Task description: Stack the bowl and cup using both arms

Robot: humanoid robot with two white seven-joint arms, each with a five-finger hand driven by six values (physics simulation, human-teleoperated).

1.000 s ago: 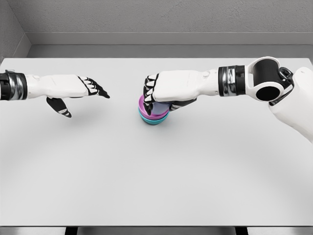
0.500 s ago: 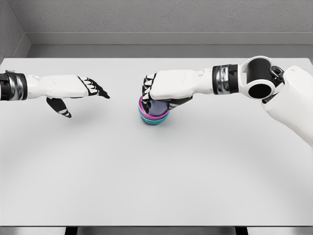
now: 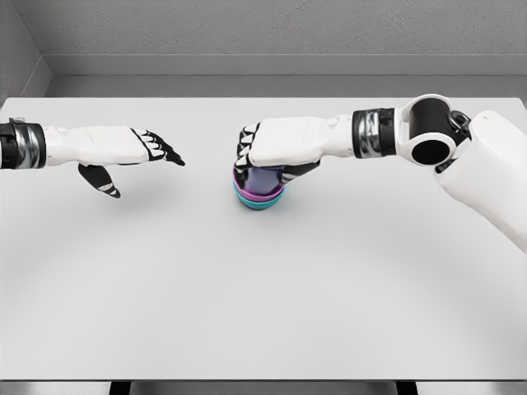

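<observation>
Right arm has drawn in slightly since a second ago: its elbow joint now sits further left and higher, and the right hand [image 3: 276,152] has crept a little left and up over the stack. Left hand [image 3: 111,152] has not shifted.

White table [image 3: 263,288], seen from the head camera. Near the table's middle, toward the far side, stands a teal bowl [image 3: 262,203], with a magenta bowl [image 3: 247,189] nested in it. A lavender cup [image 3: 263,179] sits upright inside the magenta bowl; only its lower wall shows below the palm.

Right hand lies palm-down over the cup. Its fingers [image 3: 245,148] curl down at the cup's left side, above the magenta rim; the thumb [image 3: 300,171] wraps at the cup's right. Fingers clenched round the cup, though actual contact is hidden under the palm.

Left hand hovers over the left part of the table, well apart from the stack. Its fingers are extended toward the right and relaxed, thumb hanging below, holding nothing.
</observation>
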